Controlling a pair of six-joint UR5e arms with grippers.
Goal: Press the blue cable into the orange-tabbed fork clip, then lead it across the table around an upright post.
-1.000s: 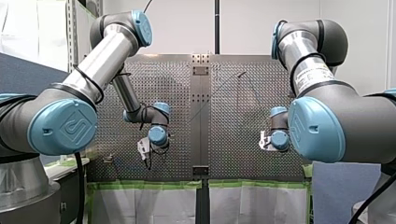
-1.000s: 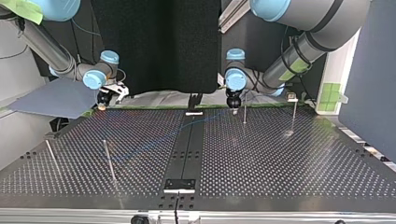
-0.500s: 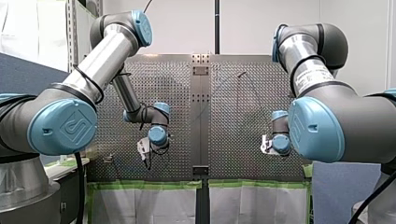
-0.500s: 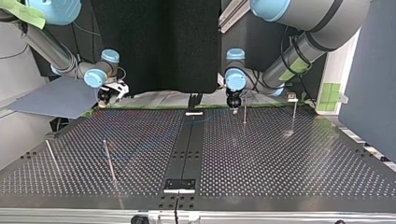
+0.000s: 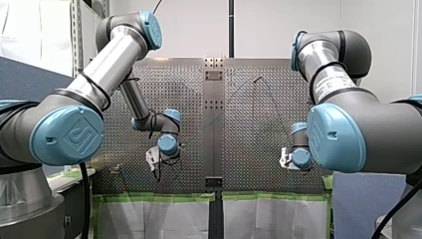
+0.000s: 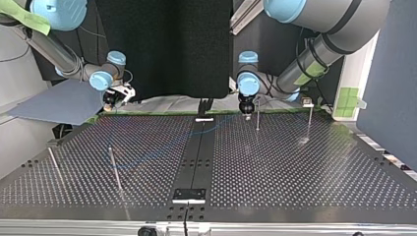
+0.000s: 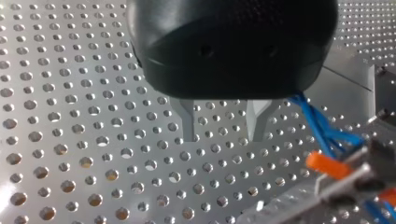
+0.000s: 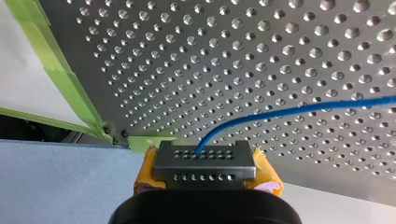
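Since a second ago, my right arm's tool [image 5: 284,160] has been carried lower in the front view, toward the bottom right of the perforated tabletop [image 6: 295,167]; in the top view it is seen correspondingly a little higher, at the upper left. My left arm's tool [image 7: 222,125] is found where it was, left of centre in the front view.

The blue cable [image 8: 289,112] is pinched in my right arm's tool, between its yellow pads, and is led away from it low over the tabletop. In the left wrist view the cable is seen beside my left arm's tool, running down into the orange-tabbed fork clip [image 7: 343,172] and out past it, so the pressing-in step is judged done. The metal fingers of my left arm's tool are spread, with nothing held between them and bare tabletop beneath.

What is left is the routing. In the top view the cable is traced faintly from upper centre down to the lower left, where it curves close to an upright post [image 6: 115,172]; whether it is passed around that post cannot be told, and the leading is judged under way rather than finished
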